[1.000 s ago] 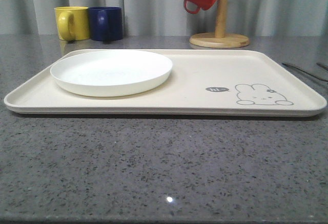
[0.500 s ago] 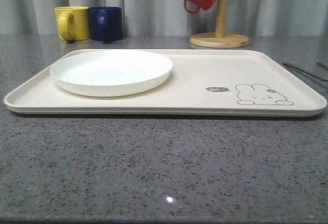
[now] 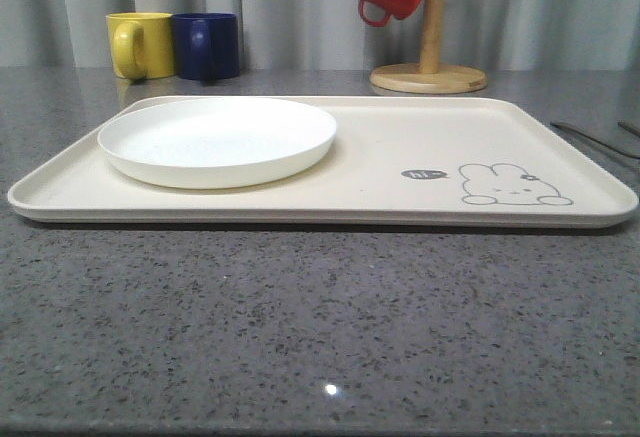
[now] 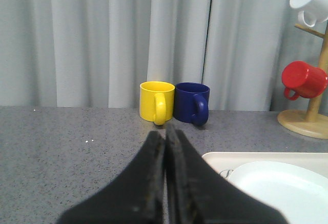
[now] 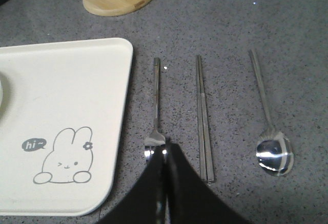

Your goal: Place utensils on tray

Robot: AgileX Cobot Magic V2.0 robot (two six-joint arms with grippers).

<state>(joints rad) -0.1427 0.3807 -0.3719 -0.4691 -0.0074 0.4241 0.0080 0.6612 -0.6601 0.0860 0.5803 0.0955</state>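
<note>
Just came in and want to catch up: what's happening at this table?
Nothing is being held yet. The fork, chopsticks and spoon lie side by side on the counter beside the tray, which carries a white plate. The right gripper, shut, hangs over the fork's head. The left gripper is also shut.

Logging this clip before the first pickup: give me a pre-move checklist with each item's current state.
1. Utensils off the tray: ok. The fork, chopsticks and spoon lie side by side on the counter beside the tray.
2. Free space on tray: ok. The area around the rabbit drawing is bare; the white plate sits toward its other end.
3. Right gripper ready to grasp: not ok. Its jaws are together, well above the counter.
4. Left gripper: jaws together, holding nothing, ok.
5. Whether the right fingertips touch the fork: they do not.
</note>
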